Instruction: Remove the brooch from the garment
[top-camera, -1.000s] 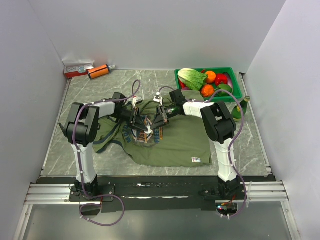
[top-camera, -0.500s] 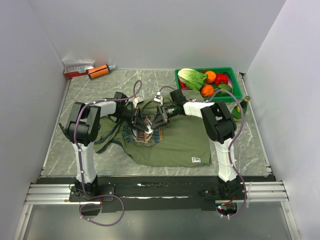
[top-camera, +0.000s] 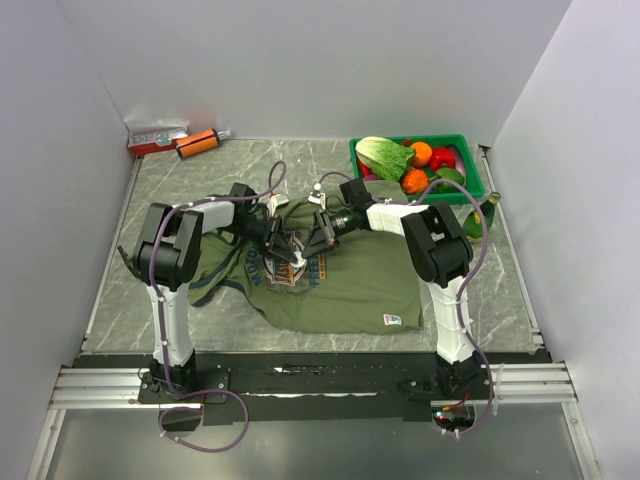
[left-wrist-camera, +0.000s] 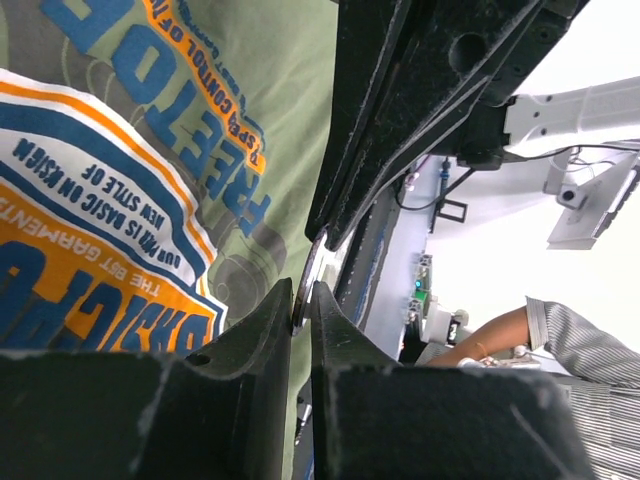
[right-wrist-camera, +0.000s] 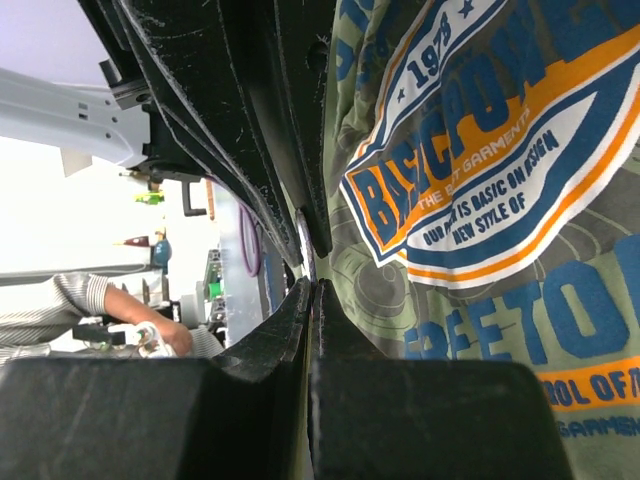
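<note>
A grey-green, marble-veined table (top-camera: 180, 180) sits inside plain white walls, with a green plastic basket (top-camera: 455, 138) of glossy vegetables at its far right corner. The garment (top-camera: 350, 280), soft and creased olive cloth, lies spread mid-table. Its chest print (left-wrist-camera: 90, 200) is flat blue, orange and white lettering. The brooch (left-wrist-camera: 308, 280), a thin whitish disc seen edge-on, stands at the print's edge, pinched in the slit of the left end effector (left-wrist-camera: 301, 300). The right end effector (right-wrist-camera: 311, 290), matte black and scuffed, is pressed fully together just beside it.
</note>
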